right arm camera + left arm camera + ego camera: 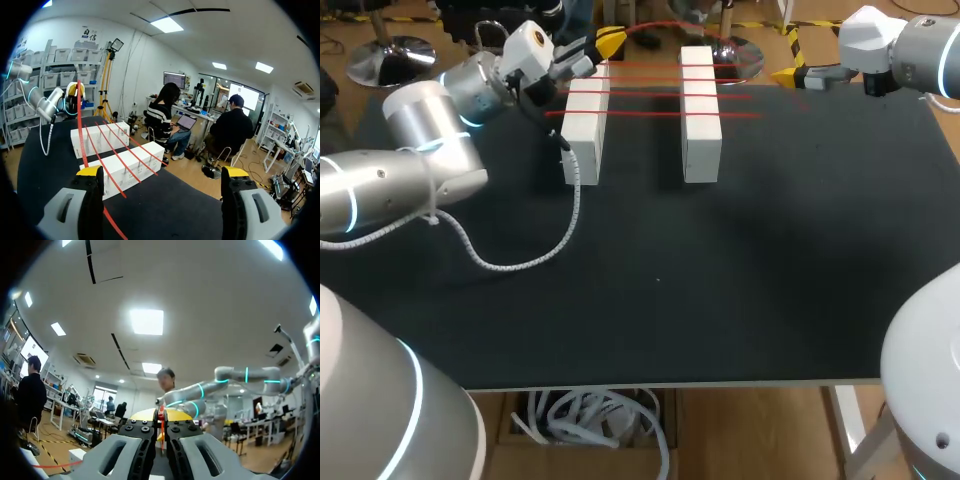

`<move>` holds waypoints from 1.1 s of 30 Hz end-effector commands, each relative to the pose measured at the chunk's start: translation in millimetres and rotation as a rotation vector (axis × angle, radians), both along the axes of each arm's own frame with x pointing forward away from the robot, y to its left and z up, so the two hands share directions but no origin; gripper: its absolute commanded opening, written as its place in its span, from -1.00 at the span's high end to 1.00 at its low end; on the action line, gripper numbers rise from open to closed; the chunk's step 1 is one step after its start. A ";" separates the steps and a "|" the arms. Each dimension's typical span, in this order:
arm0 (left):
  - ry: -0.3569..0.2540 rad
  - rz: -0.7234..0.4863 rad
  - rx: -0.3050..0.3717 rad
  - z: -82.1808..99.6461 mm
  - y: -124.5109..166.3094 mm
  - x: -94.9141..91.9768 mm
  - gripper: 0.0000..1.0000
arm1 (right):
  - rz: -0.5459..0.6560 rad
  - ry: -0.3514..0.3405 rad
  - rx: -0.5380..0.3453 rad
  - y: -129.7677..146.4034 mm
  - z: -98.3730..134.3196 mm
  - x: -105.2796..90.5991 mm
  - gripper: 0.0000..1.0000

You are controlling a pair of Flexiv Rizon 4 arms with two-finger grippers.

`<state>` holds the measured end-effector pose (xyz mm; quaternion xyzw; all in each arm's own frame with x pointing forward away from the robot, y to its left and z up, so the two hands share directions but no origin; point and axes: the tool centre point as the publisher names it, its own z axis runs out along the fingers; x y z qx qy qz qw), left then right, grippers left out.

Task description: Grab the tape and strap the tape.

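Note:
Two white blocks (pixel 585 125) (pixel 701 112) stand side by side at the far middle of the black table (pixel 720 290), with several strands of red tape (pixel 650 90) stretched across them. Just beyond the left block, my left gripper (pixel 608 42) is shut on the red tape (pixel 161 424), pinched between its yellow tips (pixel 161 415). From there a loose strand (pixel 665 25) arcs to the right. My right gripper (pixel 795 75) hangs open to the right of the blocks. In its wrist view the blocks (pixel 125 165) lie ahead, and a tape strand (pixel 80 130) runs past one of its fingers (pixel 91 173).
A white coiled cable (pixel 520 262) from my left arm trails over the table's left half. The table's front edge (pixel 660 384) runs across the near side.

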<state>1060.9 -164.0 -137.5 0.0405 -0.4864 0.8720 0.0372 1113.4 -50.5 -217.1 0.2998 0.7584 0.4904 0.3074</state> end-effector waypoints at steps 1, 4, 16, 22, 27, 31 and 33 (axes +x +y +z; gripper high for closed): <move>-0.006 0.004 -0.027 -1.5 -3.6 1.3 1.00 | 0.001 0.001 -0.002 0.2 0.2 0.1 -1.00; -0.007 0.013 -0.033 -0.1 -2.9 3.1 1.00 | 0.001 0.001 -0.002 0.2 0.2 0.1 -1.00; -0.034 -0.001 -0.041 4.7 -4.9 7.7 1.00 | 0.001 0.001 -0.002 0.2 0.2 0.1 -1.00; -0.040 -0.013 -0.032 5.4 -5.7 7.8 1.00 | 0.001 0.001 -0.002 0.2 0.2 0.1 -1.00; -0.039 -0.011 -0.028 4.7 -5.3 7.9 1.00 | 0.001 0.001 -0.002 0.2 0.2 0.1 -1.00; -0.051 -0.019 -0.033 5.5 -4.9 7.9 1.00 | 0.001 0.001 -0.002 0.2 0.2 0.1 -1.00; -0.071 -0.030 -0.037 6.8 -4.5 7.3 1.00 | 0.001 0.001 -0.002 0.2 0.2 0.1 -1.00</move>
